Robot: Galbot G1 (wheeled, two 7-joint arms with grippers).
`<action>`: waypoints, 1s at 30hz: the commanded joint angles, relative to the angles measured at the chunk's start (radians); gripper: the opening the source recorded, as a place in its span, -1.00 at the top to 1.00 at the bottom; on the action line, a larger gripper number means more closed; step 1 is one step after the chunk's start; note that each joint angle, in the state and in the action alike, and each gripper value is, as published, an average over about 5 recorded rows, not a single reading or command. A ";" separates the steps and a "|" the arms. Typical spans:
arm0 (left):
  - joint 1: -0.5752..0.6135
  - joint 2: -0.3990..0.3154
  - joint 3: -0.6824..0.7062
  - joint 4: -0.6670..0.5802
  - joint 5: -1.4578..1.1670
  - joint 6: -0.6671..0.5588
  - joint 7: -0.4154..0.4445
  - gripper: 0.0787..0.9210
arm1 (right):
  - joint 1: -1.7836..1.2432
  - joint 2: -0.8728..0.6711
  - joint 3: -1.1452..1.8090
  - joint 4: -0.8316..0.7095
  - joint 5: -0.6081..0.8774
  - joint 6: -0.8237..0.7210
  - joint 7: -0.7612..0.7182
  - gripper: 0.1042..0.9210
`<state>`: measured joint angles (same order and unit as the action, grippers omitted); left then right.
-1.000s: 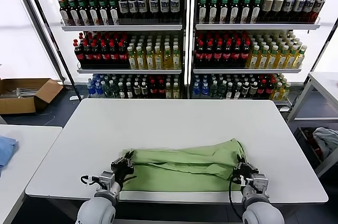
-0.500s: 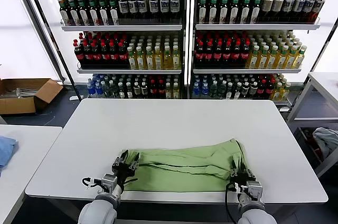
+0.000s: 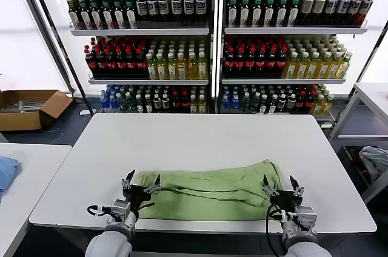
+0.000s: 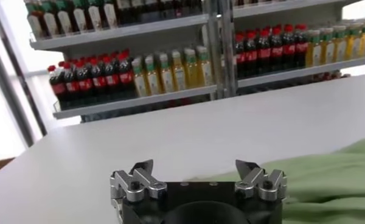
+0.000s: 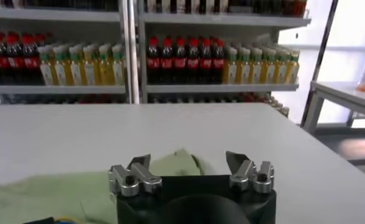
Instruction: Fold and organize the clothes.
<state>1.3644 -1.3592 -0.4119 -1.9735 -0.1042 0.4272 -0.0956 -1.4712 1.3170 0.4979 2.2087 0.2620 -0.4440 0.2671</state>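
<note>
We are sitting between folds: the green shirt (image 3: 209,190) is lying in a long band at the lower centre, on the desk (image 3: 200,142), while the left gripper (image 3: 140,183) and right gripper (image 3: 279,184) are hovering at its ends, jaws spread, holding nothing; next, we judge, comes a fresh grasp

I see the folded green shirt (image 3: 209,189) lying on the tabletop (image 3: 200,139), left end effector (image 3: 140,181) and right end effector (image 3: 279,183) spread wide at its ends.

one green shirt (image 3: 209,188), two grippers, three tables, one cardboard box (image 3: 29,108), two bottle shelving units.
</note>
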 commanded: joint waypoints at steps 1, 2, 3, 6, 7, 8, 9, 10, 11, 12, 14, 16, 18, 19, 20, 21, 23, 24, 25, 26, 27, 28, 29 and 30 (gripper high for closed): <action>0.020 -0.032 -0.011 -0.019 -0.101 0.062 -0.067 -0.77 | -0.007 -0.004 0.006 0.071 0.008 0.003 0.000 -0.76; 0.021 -0.036 -0.013 -0.016 -0.115 0.067 -0.074 -0.77 | -0.006 -0.005 0.006 0.070 0.009 0.003 0.000 -0.76; 0.023 -0.041 -0.016 -0.013 -0.128 0.072 -0.079 -0.77 | -0.006 -0.007 0.005 0.069 0.010 0.003 0.000 -0.76; 0.029 -0.053 -0.022 -0.005 -0.146 0.076 -0.084 -0.77 | -0.004 -0.009 0.004 0.059 0.014 0.007 -0.001 -0.76; 0.029 -0.057 -0.023 -0.002 -0.149 0.077 -0.084 -0.77 | -0.002 -0.009 0.003 0.053 0.016 0.009 -0.001 -0.76; 0.029 -0.060 -0.024 0.002 -0.153 0.078 -0.084 -0.77 | 0.001 -0.010 0.001 0.046 0.018 0.011 -0.001 -0.76; 0.026 -0.063 -0.025 0.008 -0.155 0.081 -0.083 -0.77 | 0.005 -0.011 -0.002 0.039 0.019 0.012 -0.001 -0.76; 0.024 -0.066 -0.026 0.014 -0.157 0.082 -0.080 -0.77 | 0.009 -0.012 -0.005 0.032 0.020 0.014 -0.001 -0.76; 0.022 -0.069 -0.026 0.019 -0.159 0.084 -0.078 -0.77 | 0.013 -0.014 -0.009 0.026 0.021 0.016 -0.002 -0.76; 0.021 -0.071 -0.026 0.025 -0.161 0.086 -0.074 -0.76 | 0.016 -0.016 -0.012 0.022 0.021 0.017 -0.002 -0.76; 0.020 -0.075 -0.027 0.035 -0.163 0.089 -0.066 -0.72 | 0.022 -0.021 -0.016 0.017 0.024 0.018 -0.003 -0.76; 0.021 -0.077 -0.030 0.045 -0.163 0.089 -0.059 -0.61 | 0.028 -0.025 -0.017 0.016 0.029 0.018 -0.003 -0.76; 0.023 -0.076 -0.032 0.048 -0.162 0.088 -0.054 -0.47 | 0.035 -0.027 -0.017 0.014 0.032 0.016 -0.003 -0.76; 0.025 -0.075 -0.032 0.047 -0.162 0.088 -0.049 -0.41 | 0.039 -0.028 -0.017 0.013 0.033 0.015 -0.003 -0.76; 0.026 -0.073 -0.033 0.046 -0.163 0.090 -0.046 -0.35 | 0.043 -0.029 -0.016 0.014 0.034 0.013 -0.002 -0.76; 0.027 -0.072 -0.034 0.044 -0.164 0.093 -0.042 -0.26 | 0.046 -0.031 -0.015 0.015 0.036 0.011 -0.002 -0.76; 0.026 -0.072 -0.037 0.044 -0.166 0.095 -0.039 -0.14 | 0.051 -0.033 -0.013 0.019 0.041 0.008 -0.002 -0.76; 0.025 -0.073 -0.039 0.044 -0.166 0.095 -0.038 -0.06 | 0.051 -0.034 -0.011 0.021 0.043 0.007 -0.002 -0.76; 0.024 -0.073 -0.040 0.045 -0.167 0.093 -0.037 0.00 | 0.051 -0.035 -0.010 0.021 0.045 0.007 -0.002 -0.76; 0.024 -0.075 -0.042 0.047 -0.167 0.091 -0.037 0.07 | 0.050 -0.036 -0.009 0.021 0.045 0.008 -0.001 -0.76; 0.023 -0.076 -0.043 0.050 -0.166 0.087 -0.036 0.15 | 0.049 -0.038 -0.008 0.020 0.046 0.009 -0.001 -0.76; 0.021 -0.077 -0.045 0.054 -0.165 0.082 -0.036 0.21 | 0.048 -0.039 -0.007 0.018 0.047 0.010 -0.001 -0.76; 0.019 -0.077 -0.046 0.058 -0.165 0.079 -0.035 0.27 | 0.047 -0.039 -0.007 0.017 0.047 0.011 -0.001 -0.76; 0.017 -0.078 -0.049 0.064 -0.164 0.075 -0.033 0.35 | 0.047 -0.040 -0.005 0.015 0.048 0.012 -0.001 -0.76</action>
<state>1.3808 -1.4318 -0.4583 -1.9249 -0.2593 0.5020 -0.1310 -1.4311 1.2776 0.4948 2.2251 0.3067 -0.4328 0.2654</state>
